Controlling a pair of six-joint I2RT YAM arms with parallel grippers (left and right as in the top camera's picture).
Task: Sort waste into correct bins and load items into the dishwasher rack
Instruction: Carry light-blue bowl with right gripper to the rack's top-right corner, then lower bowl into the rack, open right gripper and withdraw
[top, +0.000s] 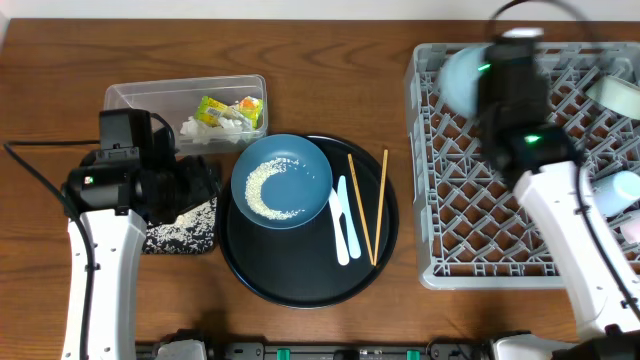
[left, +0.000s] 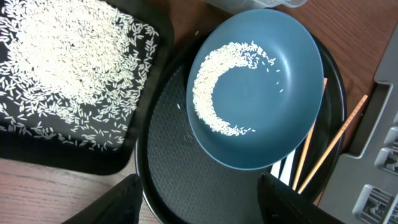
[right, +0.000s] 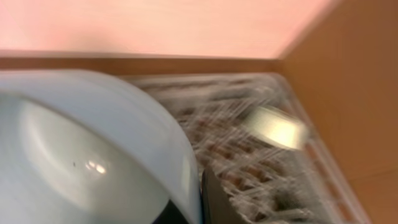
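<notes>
Right tool (right: 200, 202) pinching pale teal round bowl (top: 452, 75), upper right (over grey lattice plastic rack (top: 470, 200), to load) | left tool (left: 199, 205), jaws apart, left of rice-laden dark-blue bowl (left: 255, 93)

We take this for a robotics lab bench dressed as a dish-clearing station, not a working kitchen. Two white machine arms, the left arm (top: 100, 265) and the right arm (top: 575, 230), reach over a bare wooden table (top: 320, 60), with a black cable (top: 30, 170) trailing across it. The kitchen part is props: a grey dishwasher rack (top: 470, 200) set straight on the tabletop, a pale teal bowl (top: 460, 75) over it, a round black tray (top: 300, 285) carrying a dark-blue bowl (top: 285, 180), a white spoon (top: 343, 225) and chopsticks (top: 378, 205), and a clear tub (top: 150, 95). Behind stands a plain pinkish wall (right: 155, 25).
</notes>
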